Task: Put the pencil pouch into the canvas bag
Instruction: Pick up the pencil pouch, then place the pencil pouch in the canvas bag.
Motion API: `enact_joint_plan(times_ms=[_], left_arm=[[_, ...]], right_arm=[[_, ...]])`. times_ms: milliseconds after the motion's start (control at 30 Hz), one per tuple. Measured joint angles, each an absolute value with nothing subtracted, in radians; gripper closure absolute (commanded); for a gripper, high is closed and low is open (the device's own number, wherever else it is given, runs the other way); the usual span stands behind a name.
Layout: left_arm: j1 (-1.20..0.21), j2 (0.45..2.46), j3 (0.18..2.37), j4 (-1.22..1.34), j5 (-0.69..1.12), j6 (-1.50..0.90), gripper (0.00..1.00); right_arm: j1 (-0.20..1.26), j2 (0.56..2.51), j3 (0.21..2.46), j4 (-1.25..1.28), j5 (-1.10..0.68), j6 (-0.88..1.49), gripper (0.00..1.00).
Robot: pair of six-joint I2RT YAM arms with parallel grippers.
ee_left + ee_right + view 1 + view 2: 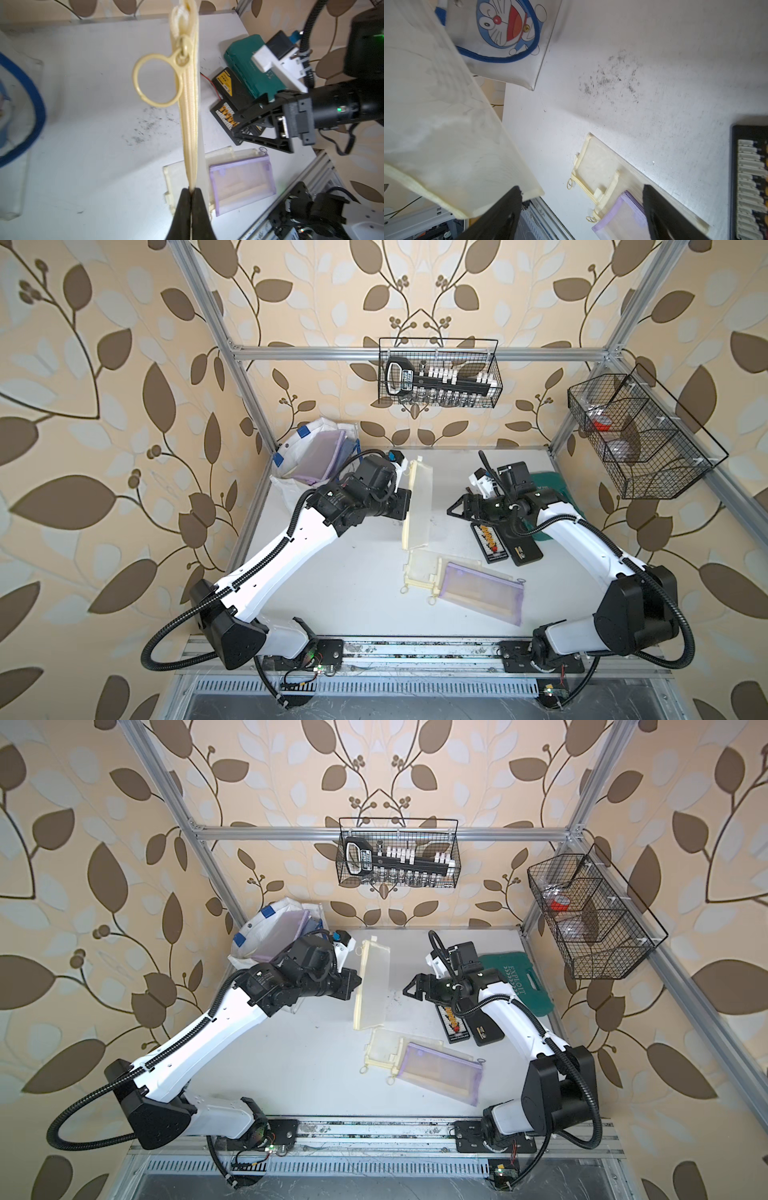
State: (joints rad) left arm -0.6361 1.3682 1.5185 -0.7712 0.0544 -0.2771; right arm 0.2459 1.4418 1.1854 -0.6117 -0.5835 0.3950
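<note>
Holds the yellow pouch [417,506] clenched in the left jaws, hanging above the tabletop [340,572] near the bag [284,485] — right jaws spread wide, empty. Looks like the carry step; next calls for swinging over the bag's mouth, lowering, then letting go

A teal plastic case [519,986] lies at the far right of the desk [332,585], near a black connector board [490,541] and a yellow-labelled black box [225,83], which lie side by side. Dark smudges [612,76] mark the desk's middle. Two wire baskets hang on the frame: the rear basket [496,381] holds a socket rack [436,379], and the side basket [665,472] holds something red [601,423].
</note>
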Motion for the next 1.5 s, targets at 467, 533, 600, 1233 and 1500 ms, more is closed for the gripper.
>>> enact_joint_plan(times_ms=[467, 533, 600, 1233, 1500], left_arm=[[-0.286, 1.565, 2.083, -0.91, -0.307, 0.16, 1.0], [-0.265, 1.591, 2.093, -0.896, -0.372, 0.224, 1.0], [-0.25, 1.617, 2.089, -0.874, -0.442, 0.303, 1.0], [-0.239, 1.814, 1.806, -0.742, -0.554, 0.414, 1.0], [-0.23, 1.814, 1.885, -0.827, -0.318, 0.236, 0.43]], right_arm=[[0.246, 1.44, 1.209, -0.664, -0.583, 0.403, 0.05], [0.246, 1.44, 1.213, -0.666, -0.583, 0.403, 0.05], [0.246, 1.439, 1.217, -0.667, -0.583, 0.403, 0.04], [0.244, 1.439, 1.251, -0.662, -0.603, 0.427, 0.04], [0.241, 1.439, 1.26, -0.662, -0.602, 0.434, 0.03]])
